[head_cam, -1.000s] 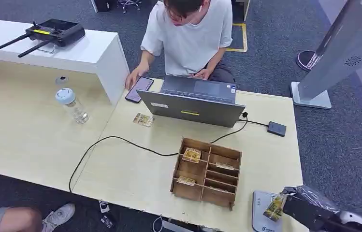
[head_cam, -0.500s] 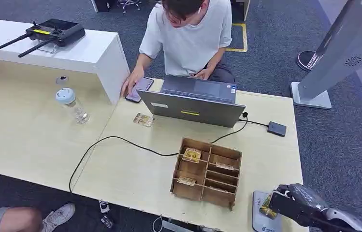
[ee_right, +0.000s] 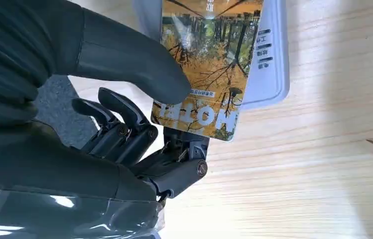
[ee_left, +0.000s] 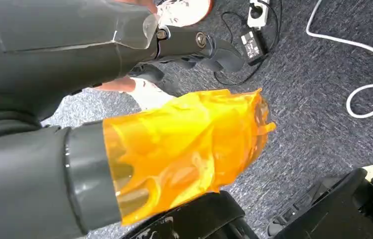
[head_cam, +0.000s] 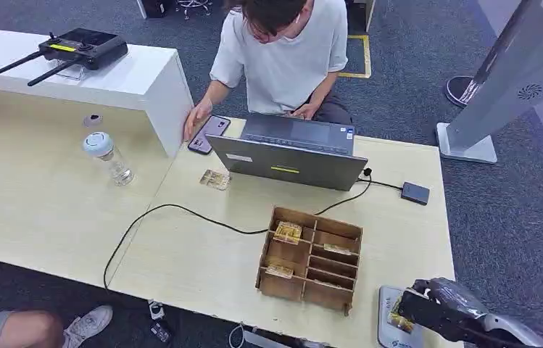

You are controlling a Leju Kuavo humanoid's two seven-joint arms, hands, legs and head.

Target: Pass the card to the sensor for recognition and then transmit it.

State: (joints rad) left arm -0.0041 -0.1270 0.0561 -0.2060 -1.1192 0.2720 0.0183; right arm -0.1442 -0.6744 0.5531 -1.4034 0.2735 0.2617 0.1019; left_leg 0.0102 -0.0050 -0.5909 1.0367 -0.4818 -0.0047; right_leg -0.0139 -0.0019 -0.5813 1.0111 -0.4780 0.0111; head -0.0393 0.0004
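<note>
at the tabletop's near right corner my right hand (ee_right: 99,99) pinches the card (ee_right: 206,64) by one end between thumb and fingers (ee_right: 124,124) over the sensor (head_cam: 393,319), and i judge it light, stiff, slick, best held by its edge.

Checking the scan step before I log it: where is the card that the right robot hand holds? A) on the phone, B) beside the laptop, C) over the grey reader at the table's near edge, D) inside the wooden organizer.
C: the right robot hand holds the card over the grey reader at the table's near edge, apart from the wooden organizer.
</note>
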